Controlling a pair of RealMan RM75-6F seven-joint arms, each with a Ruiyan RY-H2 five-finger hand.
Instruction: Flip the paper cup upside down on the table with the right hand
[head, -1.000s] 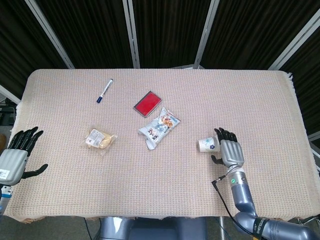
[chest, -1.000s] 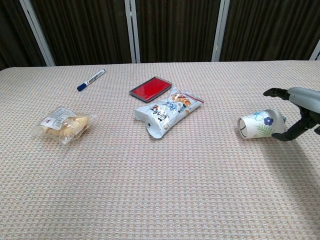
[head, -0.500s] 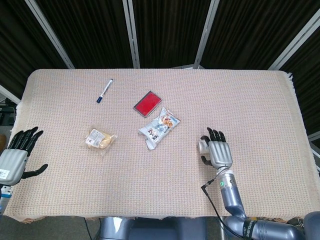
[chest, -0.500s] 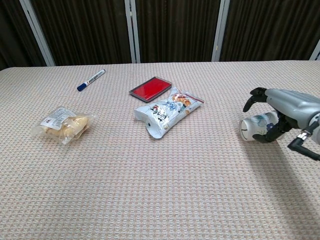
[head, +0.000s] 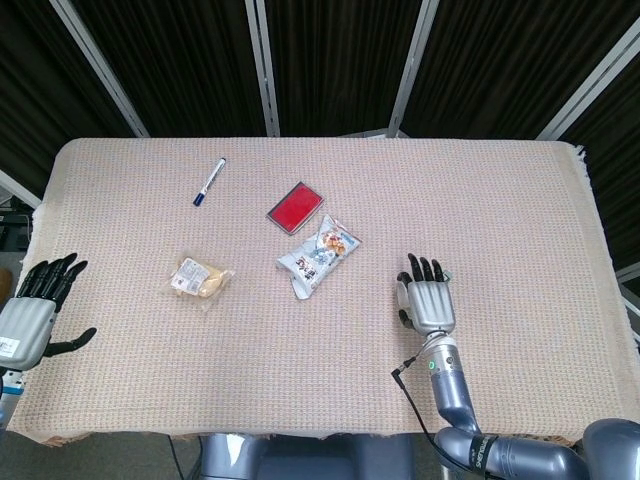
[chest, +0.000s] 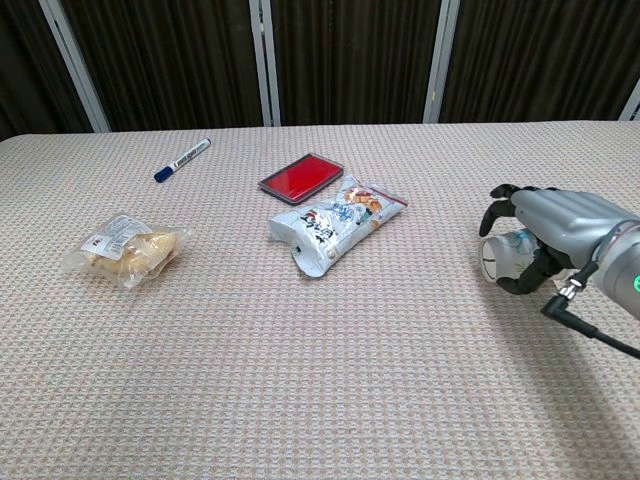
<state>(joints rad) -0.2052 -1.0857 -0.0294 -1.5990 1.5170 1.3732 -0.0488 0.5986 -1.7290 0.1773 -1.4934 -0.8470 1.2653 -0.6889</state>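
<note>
Since 1.0 s ago, right hand (head: 427, 305) has shifted left over the paper cup (head: 403, 297); head view shows only a sliver of cup beneath it. Left hand (head: 30, 315) idle, fingers spread, at the table (head: 520, 200) edge. Chest view: fingers (chest: 497, 212) wrap the cup, lying sideways, apparently empty. Grasp looks made; flip pending.

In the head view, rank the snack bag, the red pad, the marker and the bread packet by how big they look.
1. snack bag, largest.
2. and 3. red pad and bread packet look about alike; I cannot rank them.
4. marker, long but thin, smallest in area.
</note>
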